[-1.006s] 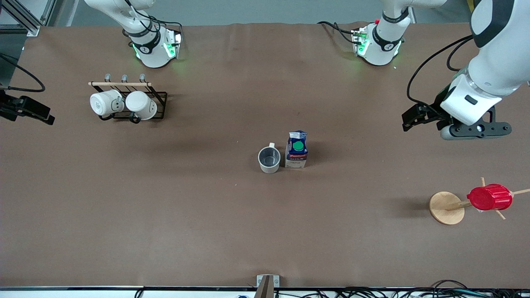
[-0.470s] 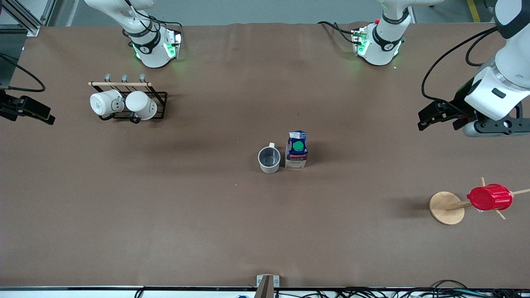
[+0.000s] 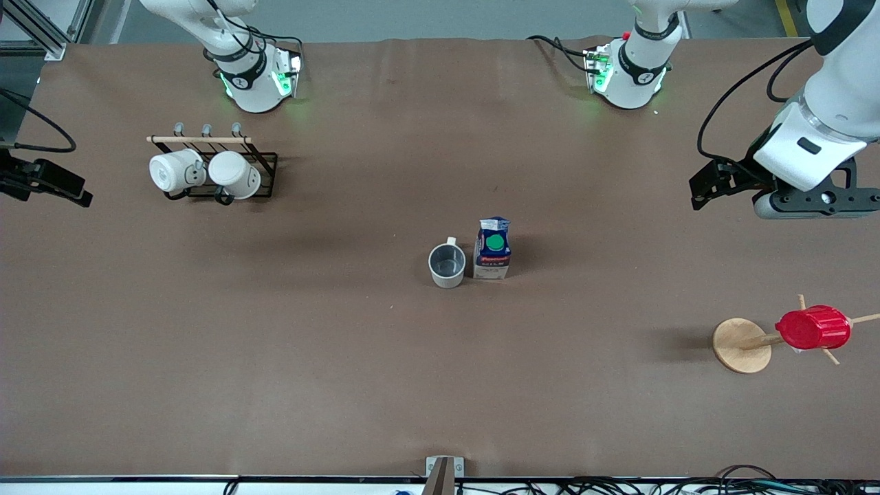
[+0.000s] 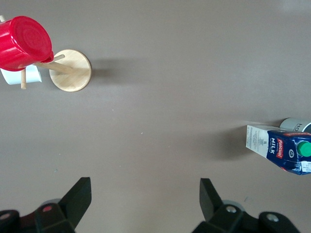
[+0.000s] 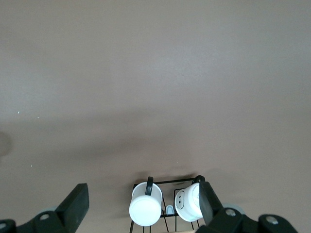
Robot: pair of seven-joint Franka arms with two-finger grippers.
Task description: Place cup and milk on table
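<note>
While both arms hang off toward the ends of the worktop (image 3: 344,357), the cup (image 3: 447,265) and the milk (image 3: 492,249) stand upright together near its middle, the cup just beside the milk on the side toward the right arm's end, its handle at about twelve o'clock in the front view. Neither is held. From the cup, the black rack (image 3: 242,180) with its two white mugs (image 3: 177,170) sits at about ten o'clock, well apart and farther from the front camera, toward the right arm's end. From the milk, the red cup (image 3: 813,327) on its wooden stand (image 3: 740,346) lies at about four o'clock, well apart and nearer the front camera, toward the left arm's end. Over bare worktop at that end, at about twelve o'clock from the stand, hovers the left gripper (image 3: 715,182); its fingers (image 4: 77,196) are spread wide with nothing between them, and its wrist view takes in the milk, a sliver of the cup, and the red cup. Up at the right arm's end hangs the right gripper (image 3: 51,182), its fingers (image 5: 77,201) likewise spread and empty, with the rack and mugs in its wrist view.
</note>
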